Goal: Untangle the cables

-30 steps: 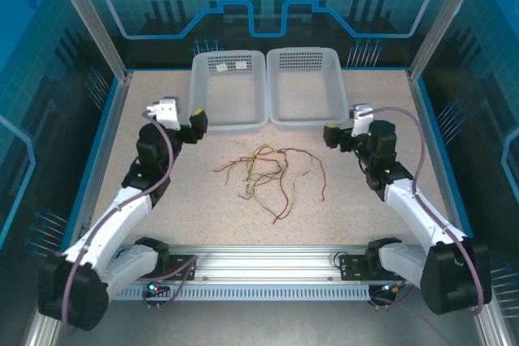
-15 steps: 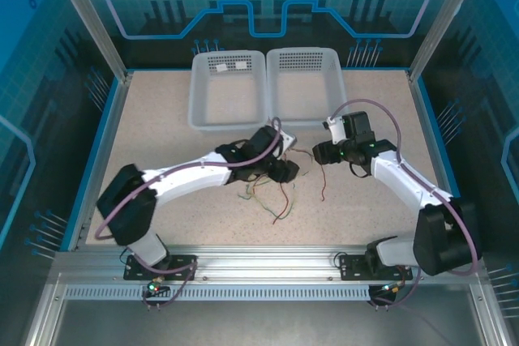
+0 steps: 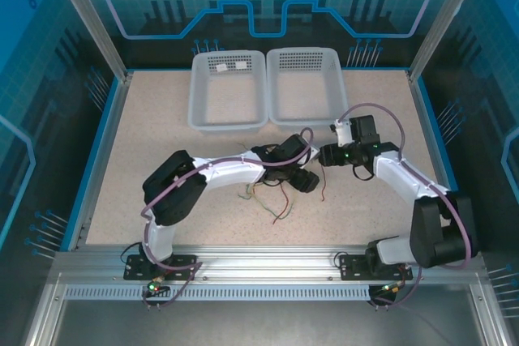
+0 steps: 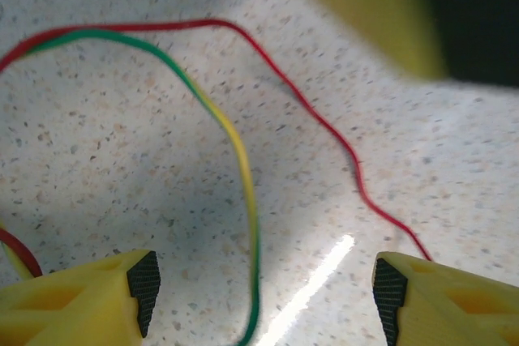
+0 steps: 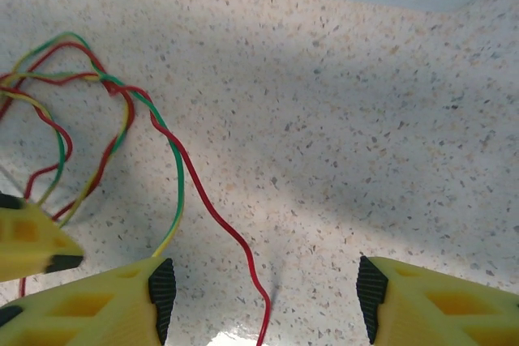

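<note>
At the centre of the table (image 3: pixel 154 143): cables (image 3: pixel 263 190), one heap, with red, green-yellow and orange strands crossed. None is yet separated, and the whole task is judged outstanding.

At 3 o'clock of the heap: left gripper (image 4: pixel 263 281), jaws spread. The green-yellow strand (image 4: pixel 243 176) is straddled, not pinched.

At 2 o'clock: right gripper (image 5: pixel 265 293), jaws spread over the red strand (image 5: pixel 219 224). Nothing is gripped.

Speckled table (image 3: pixel 154 143) with cables (image 3: pixel 258 190) and two trays.
Behind the cables, apart from them, a white tray (image 3: pixel 228 125) and a second tray (image 3: pixel 306 119) stand side by side, touching.
</note>
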